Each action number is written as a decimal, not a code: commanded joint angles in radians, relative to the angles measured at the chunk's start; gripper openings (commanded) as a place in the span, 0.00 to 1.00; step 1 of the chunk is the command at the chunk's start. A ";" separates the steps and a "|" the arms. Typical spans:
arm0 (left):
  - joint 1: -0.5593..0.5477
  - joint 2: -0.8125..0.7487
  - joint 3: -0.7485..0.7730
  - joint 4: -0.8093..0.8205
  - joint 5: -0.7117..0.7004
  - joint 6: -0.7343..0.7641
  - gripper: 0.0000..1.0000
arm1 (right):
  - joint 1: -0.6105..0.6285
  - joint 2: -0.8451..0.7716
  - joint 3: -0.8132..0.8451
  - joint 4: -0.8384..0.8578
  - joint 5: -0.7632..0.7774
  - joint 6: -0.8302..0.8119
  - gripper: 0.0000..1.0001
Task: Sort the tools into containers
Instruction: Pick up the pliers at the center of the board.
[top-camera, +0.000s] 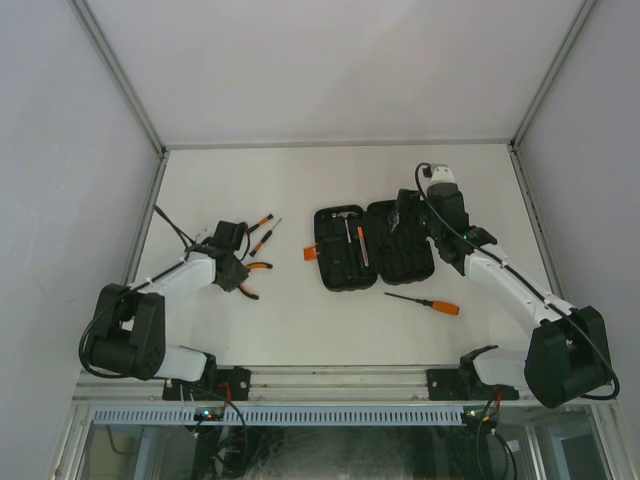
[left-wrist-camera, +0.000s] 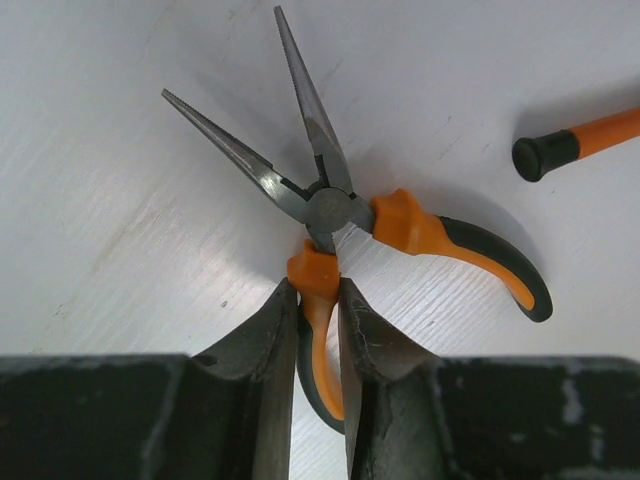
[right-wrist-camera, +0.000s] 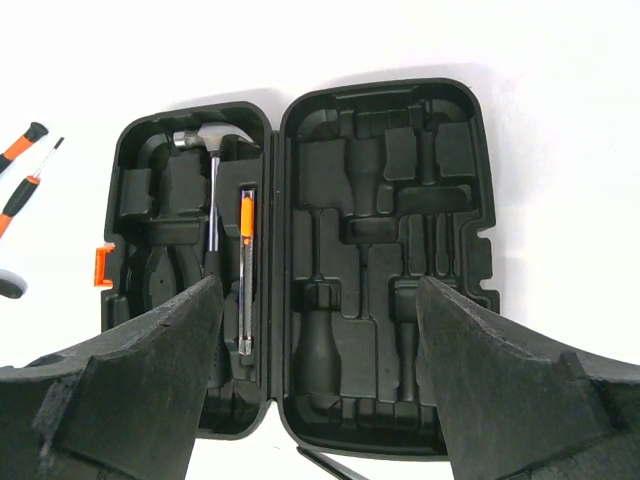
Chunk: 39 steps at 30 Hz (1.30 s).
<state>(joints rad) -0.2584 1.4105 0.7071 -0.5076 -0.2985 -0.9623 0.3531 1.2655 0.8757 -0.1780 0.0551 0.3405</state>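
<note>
At left end effector (left-wrist-camera: 317, 290), pliers (left-wrist-camera: 330, 212) point away

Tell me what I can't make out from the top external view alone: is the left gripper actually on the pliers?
Observer: In the left wrist view, the left gripper straddles one orange handle of the pliers, with both fingers against it.
Operator: Are the pliers closed?
Observer: No. Their noses are spread apart and the other handle splays out to the side.
Operator: Is their slot in the case free?
Observer: In the right wrist view, the pliers-shaped slot in the case looks empty. It sits beside the seated hammer.
</note>
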 joint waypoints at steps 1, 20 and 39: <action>0.010 -0.089 -0.025 0.008 -0.008 0.042 0.18 | -0.004 -0.026 0.041 0.001 -0.005 0.014 0.77; 0.008 -0.268 0.005 0.000 0.065 0.247 0.00 | -0.068 -0.024 0.052 -0.008 -0.148 0.092 0.71; -0.216 -0.279 0.042 0.116 0.144 0.372 0.00 | 0.073 0.038 0.053 0.038 -0.346 0.056 0.59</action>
<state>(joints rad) -0.4328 1.1427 0.6785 -0.4725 -0.1726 -0.6388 0.3756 1.2976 0.8783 -0.1936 -0.2611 0.4232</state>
